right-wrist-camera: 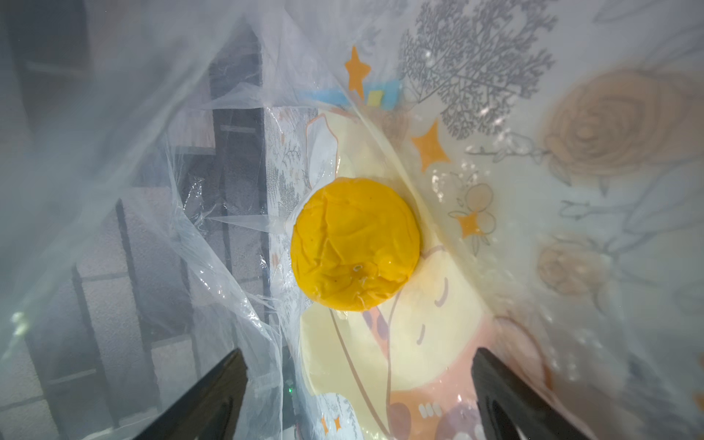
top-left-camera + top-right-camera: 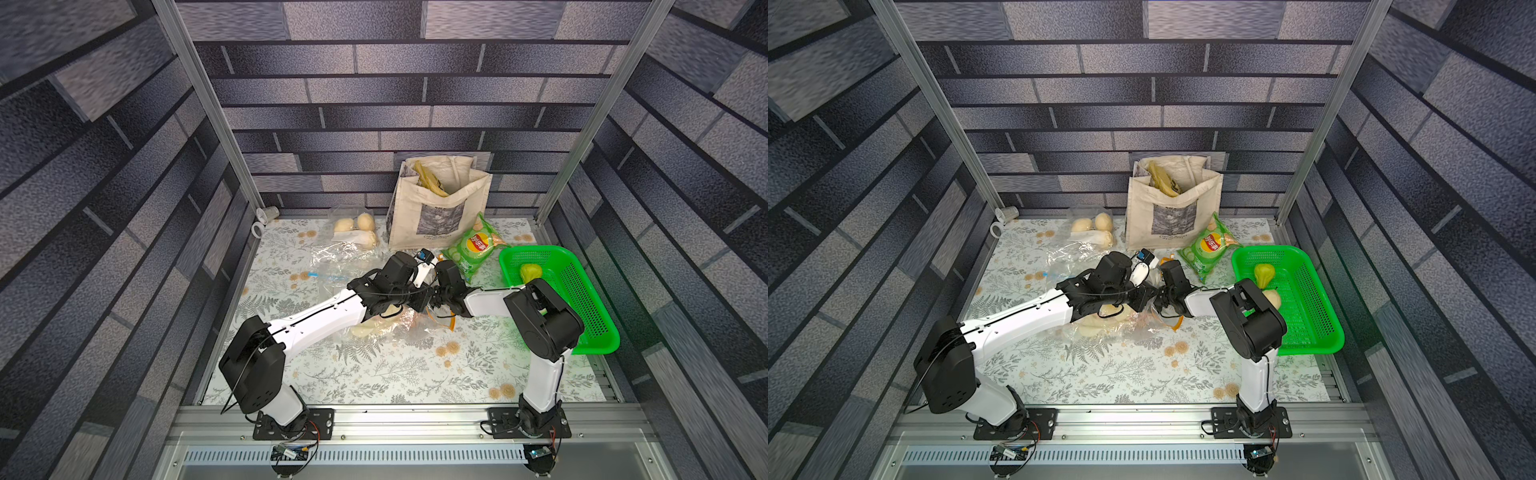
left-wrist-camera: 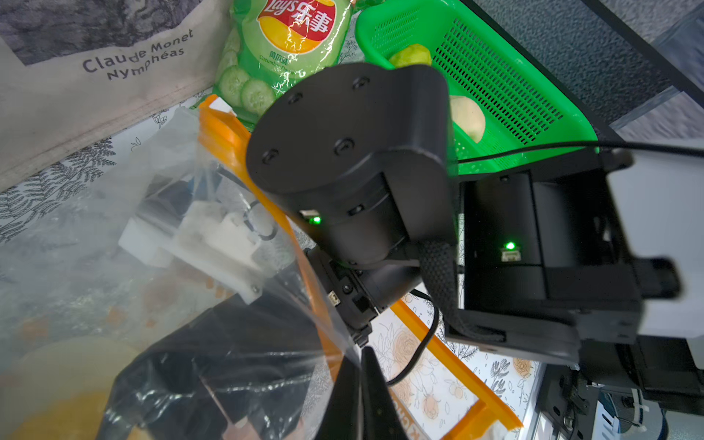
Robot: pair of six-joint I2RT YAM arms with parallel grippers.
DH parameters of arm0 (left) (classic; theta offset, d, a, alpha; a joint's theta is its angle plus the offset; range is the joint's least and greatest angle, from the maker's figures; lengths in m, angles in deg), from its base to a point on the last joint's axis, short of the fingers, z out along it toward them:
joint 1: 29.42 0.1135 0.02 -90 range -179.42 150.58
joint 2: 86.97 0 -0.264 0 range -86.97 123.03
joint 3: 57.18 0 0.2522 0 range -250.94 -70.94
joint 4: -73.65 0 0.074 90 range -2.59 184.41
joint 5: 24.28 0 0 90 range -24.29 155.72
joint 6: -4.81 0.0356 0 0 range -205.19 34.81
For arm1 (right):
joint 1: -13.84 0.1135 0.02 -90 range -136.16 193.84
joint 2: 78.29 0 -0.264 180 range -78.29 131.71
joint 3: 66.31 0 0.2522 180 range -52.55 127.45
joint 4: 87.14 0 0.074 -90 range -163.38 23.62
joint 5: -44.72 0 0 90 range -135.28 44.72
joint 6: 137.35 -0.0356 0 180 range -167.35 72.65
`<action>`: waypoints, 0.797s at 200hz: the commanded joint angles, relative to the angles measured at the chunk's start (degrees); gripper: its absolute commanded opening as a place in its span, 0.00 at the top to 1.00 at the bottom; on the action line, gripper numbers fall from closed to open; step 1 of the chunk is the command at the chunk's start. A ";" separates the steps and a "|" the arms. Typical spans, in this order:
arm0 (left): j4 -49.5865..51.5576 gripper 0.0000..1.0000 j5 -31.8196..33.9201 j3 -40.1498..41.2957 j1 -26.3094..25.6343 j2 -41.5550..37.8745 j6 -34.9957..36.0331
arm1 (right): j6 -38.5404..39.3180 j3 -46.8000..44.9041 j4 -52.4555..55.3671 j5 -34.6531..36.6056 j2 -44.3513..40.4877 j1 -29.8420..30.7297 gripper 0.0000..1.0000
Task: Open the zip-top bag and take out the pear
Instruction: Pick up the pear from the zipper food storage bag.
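Right wrist view, item one: the right gripper [image 1: 358, 354] has its jaws spread wide with nothing between them. It sits inside the zip-top bag [image 1: 152, 198] and is aimed at the pear [image 1: 356, 244]. We take this rounded deep-yellow body for the pear seen end-on, though the film hazes it and hides any neck.

Item two: the left gripper [image 3: 360, 360] is clenched on the bag's clear film near the mouth and holds it up.

Location, from both top views with twelve at the back wall: the bag lies mid-table, where the two arms meet. The green basket [image 2: 582, 291] is at three o'clock, the crisp packet [image 2: 476, 245] at one and the canvas tote [image 2: 436, 212] at twelve.

Handling: we judge the step in hand to be reaching in for the fruit.
- We would keep the left pinch high and taut so the mouth gapes.
- We would advance the right jaws level until they straddle the widest part, then close gently.
- Film trapped under a pad would likely let the fruit slip.

Materials:
- Bag: thin, glossy and crinkled, printed with orange stars, with a stiff orange zip strip [image 3: 224, 133].
- Pear: smooth and waxy, faintly creased, with a small pit.
- Basket: hard perforated plastic.
- Tote: coarse weave.
- Packet: shiny foil.
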 commanded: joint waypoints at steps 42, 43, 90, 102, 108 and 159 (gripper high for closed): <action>-3.43 0.92 -2.24 -2.35 -1.39 0.44 0.72 | -3.62 1.97 -12.15 0.48 8.37 2.79 0.04; -3.48 0.92 -2.25 -2.36 -1.39 0.51 0.72 | -3.69 1.97 -12.29 0.51 8.50 2.90 0.04; -3.95 0.92 -2.69 -3.64 -1.82 1.78 0.63 | -8.27 1.46 -23.45 0.28 14.70 4.00 0.11; -4.12 0.92 -2.78 -3.77 -1.85 1.91 0.76 | -8.53 1.44 -24.12 0.68 15.61 4.23 0.11; -4.24 0.92 -2.87 -3.98 -1.82 1.98 0.80 | -8.21 1.44 -24.01 1.07 15.88 4.38 0.11; -4.47 0.92 -3.49 -4.39 -1.82 2.07 0.54 | 0.06 2.87 -13.63 6.10 14.62 6.32 0.15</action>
